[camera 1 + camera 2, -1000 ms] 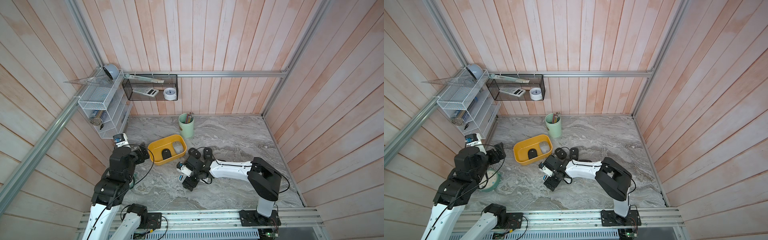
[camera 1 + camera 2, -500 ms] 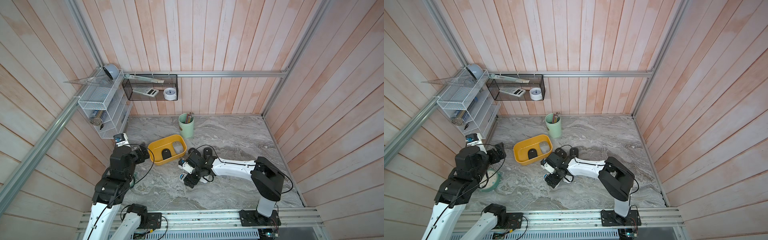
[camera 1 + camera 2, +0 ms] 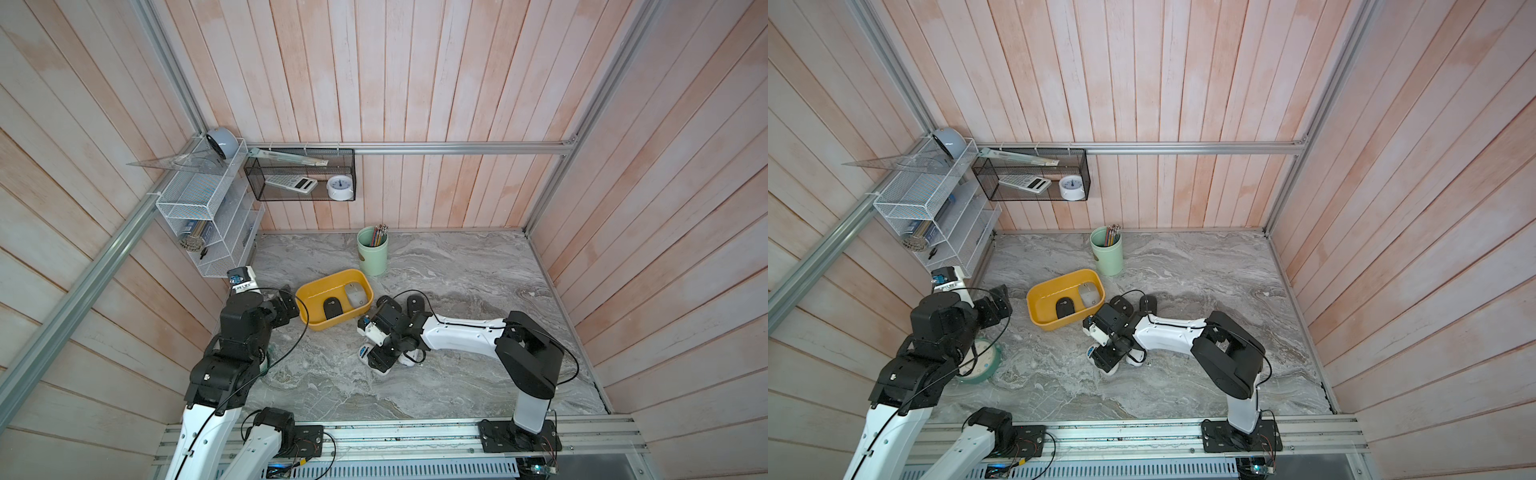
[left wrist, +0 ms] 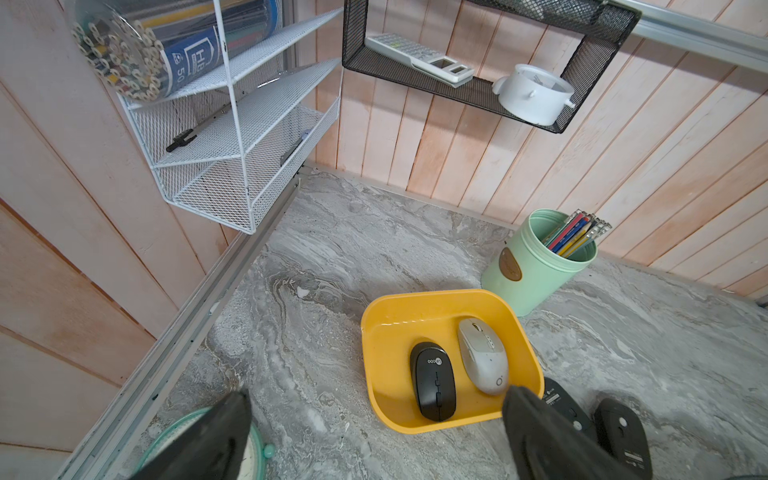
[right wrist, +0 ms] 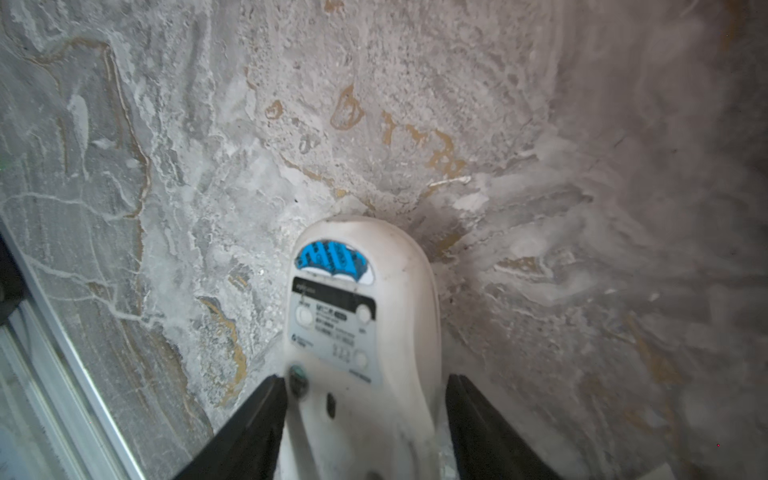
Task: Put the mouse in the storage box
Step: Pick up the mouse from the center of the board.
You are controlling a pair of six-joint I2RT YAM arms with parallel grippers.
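A: Right claw (image 5: 365,379) checked against a second ago. Any change?

B: Narrower now. Drawn in from wide to roughly halfway, black fingers (image 5: 249,428) at both flanks of the white plastic computer mouse (image 5: 365,324). Apparently touching on one side in the right wrist view; possibly a sliver of gap on the other. Clamped or merely bracketing: cannot tell.

A: Location of the mouse?

B: On the grey marbled tabletop (image 3: 457,266), belly-up, blue sticker (image 5: 330,257) showing, same spot as before. Near the shallow yellow plastic storage box (image 3: 332,325) but apart from it, on the side toward the robot bases. Not in the box yet.

A: Box contents?

B: Unchanged. One black mouse (image 3: 333,308) and one pale grey mouse (image 3: 355,295) side by side inside. Two more black mice (image 4: 621,436) out on the tabletop just beside the box.

A: Left claw (image 4: 376,397)?

B: Released, fingers spread wide, hanging just beside the box, holding nothing. No movement there over the second.

A: Meaning for the task?

B: Approach judged finished, grasp step under way. To follow: firm squeeze, lift, short carry over the low wall, release. Risk noted: smooth rounded shell, upside down, likely to slip or pivot if pinched off-centre.
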